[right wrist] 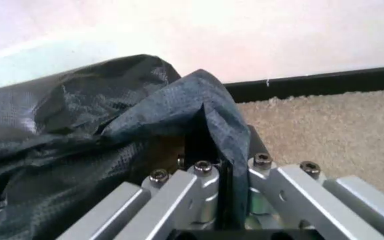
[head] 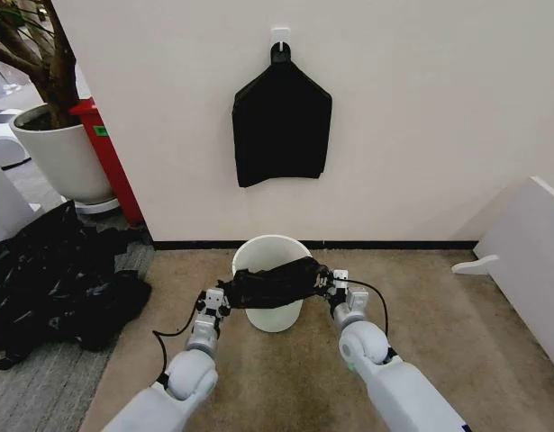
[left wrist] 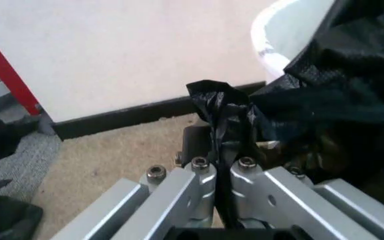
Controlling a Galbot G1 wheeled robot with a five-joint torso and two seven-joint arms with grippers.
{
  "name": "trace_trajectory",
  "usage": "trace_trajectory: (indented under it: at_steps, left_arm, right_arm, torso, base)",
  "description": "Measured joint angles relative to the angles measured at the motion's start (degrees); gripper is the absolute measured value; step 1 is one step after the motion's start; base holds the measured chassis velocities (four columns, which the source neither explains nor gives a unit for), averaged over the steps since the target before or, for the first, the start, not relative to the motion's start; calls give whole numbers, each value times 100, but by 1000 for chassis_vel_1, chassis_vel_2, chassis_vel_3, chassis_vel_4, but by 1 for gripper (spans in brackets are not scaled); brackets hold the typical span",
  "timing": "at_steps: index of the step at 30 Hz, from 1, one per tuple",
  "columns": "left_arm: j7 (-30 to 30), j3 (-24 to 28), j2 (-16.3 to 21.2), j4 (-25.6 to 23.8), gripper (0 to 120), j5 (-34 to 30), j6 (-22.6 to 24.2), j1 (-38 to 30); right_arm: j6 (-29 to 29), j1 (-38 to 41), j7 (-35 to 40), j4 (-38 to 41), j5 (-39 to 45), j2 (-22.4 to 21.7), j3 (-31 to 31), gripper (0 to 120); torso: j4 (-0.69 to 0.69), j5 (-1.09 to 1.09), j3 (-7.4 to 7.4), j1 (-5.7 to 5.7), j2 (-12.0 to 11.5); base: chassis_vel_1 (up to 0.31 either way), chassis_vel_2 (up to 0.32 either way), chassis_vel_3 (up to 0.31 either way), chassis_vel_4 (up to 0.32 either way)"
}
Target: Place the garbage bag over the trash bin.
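The garbage bag (head: 275, 283) hangs as a thin, wrinkled black band stretched across the front of the trash bin (head: 271, 315), hiding the near part of its rim and covering that stretch of the cream-white wall. Going left to right: the big black plastic heap (head: 56, 283) lies on the floor at the far left, cut off by the edge. Next, the left hand (head: 224, 298) sits just beside the bin's left side, its fingers (left wrist: 204, 187) pressed together on a twisted corner of the bag (left wrist: 227, 120); the fingertips themselves are buried in the plastic. The bin's open mouth shows white inside, and whether the bag's own mouth is open cannot be made out. On the wall above, a flat black bundle (head: 281, 126) hangs from a hook. The right hand (head: 329, 282), at the bin's right side, is clamped on the bag's other end (right wrist: 112, 130), glossy folds hiding its fingertips.
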Motion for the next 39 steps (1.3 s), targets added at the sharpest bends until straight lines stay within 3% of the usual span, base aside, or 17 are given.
trace_trajectory:
  at_steps: [11, 18, 33, 39]
  left_arm:
    - [112, 56, -282, 600, 0, -103, -56, -376]
    - [96, -31, -329, 532, 0, -141, -58, -410]
    - [111, -136, -658, 1233, 0, -173, -86, -547]
    - [168, -98, -671, 1284, 0, -135, -133, -517]
  right_arm:
    - [3, 282, -554, -558, -101, 221, 78, 0]
    - [-120, 350, -653, -544, -126, 268, 178, 0]
    - [-164, 658, -909, -1156, -123, 473, 395, 0]
    - [-127, 587, -986, -1175, -149, 494, 383, 0]
  torso:
    - [0, -1, 0, 0, 0]
    - [0, 0, -1, 0, 0]
    - [0, 0, 0, 0, 0]
    - [1, 0, 0, 0, 0]
  base:
    - [0, 0, 0, 0]
    - [0, 0, 0, 0]
    - [0, 0, 0, 0]
    - [0, 0, 0, 0]
